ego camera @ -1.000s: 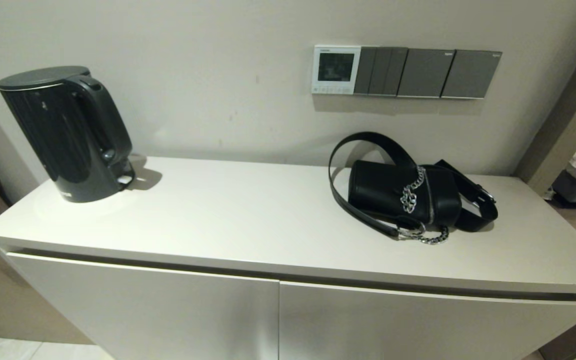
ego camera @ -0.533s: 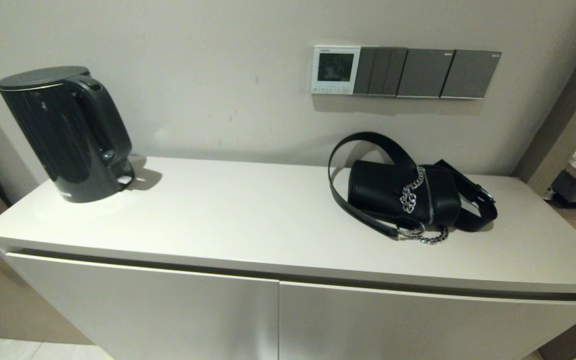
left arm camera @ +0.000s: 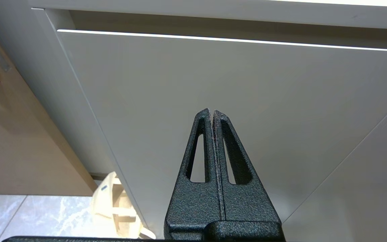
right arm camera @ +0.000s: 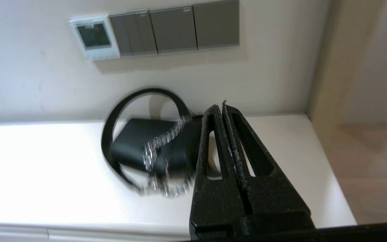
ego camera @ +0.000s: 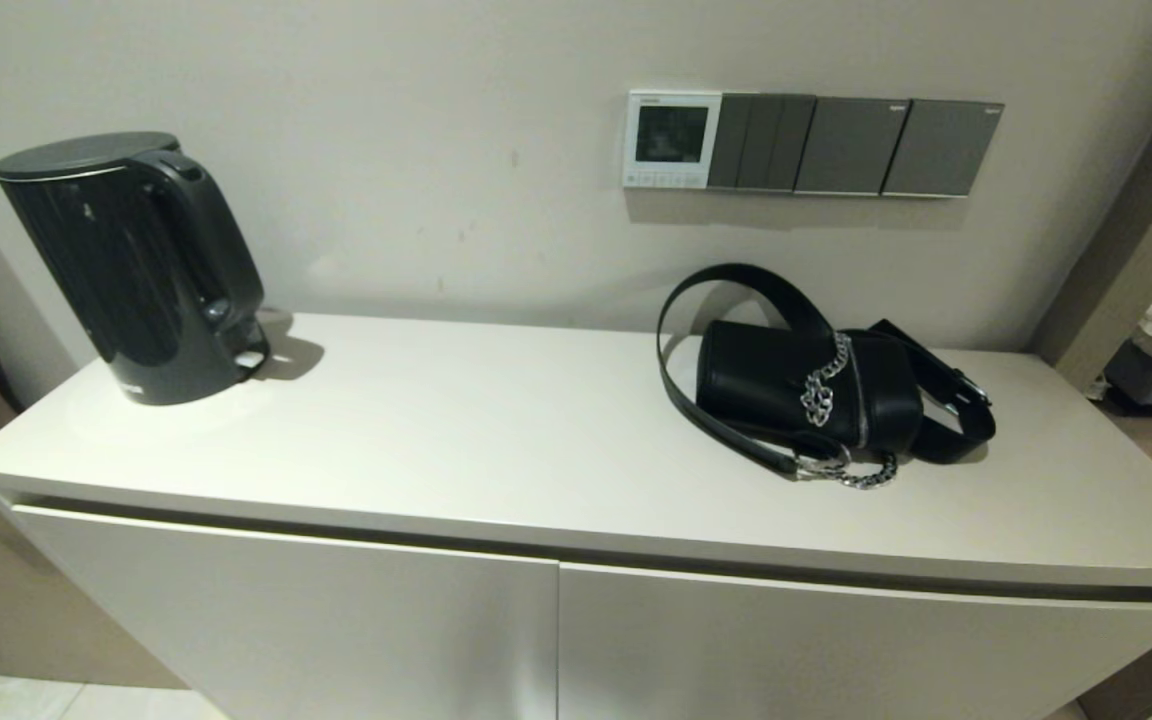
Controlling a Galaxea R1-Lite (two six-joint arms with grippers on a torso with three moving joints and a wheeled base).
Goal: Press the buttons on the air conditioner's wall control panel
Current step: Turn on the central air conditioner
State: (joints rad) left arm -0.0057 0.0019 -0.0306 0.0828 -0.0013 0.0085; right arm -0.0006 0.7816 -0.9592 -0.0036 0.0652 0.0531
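The air conditioner's wall control panel is a small white square with a dark screen, on the wall above the cabinet; it also shows in the right wrist view. The buttons run along its bottom edge. Neither gripper shows in the head view. My right gripper is shut and empty, in front of the cabinet, well short of the panel. My left gripper is shut and empty, low in front of the cabinet door.
Dark grey switch plates sit right of the panel. A black handbag with a chain and strap lies on the white cabinet top below the panel. A black kettle stands at the left. A doorway opens at the right.
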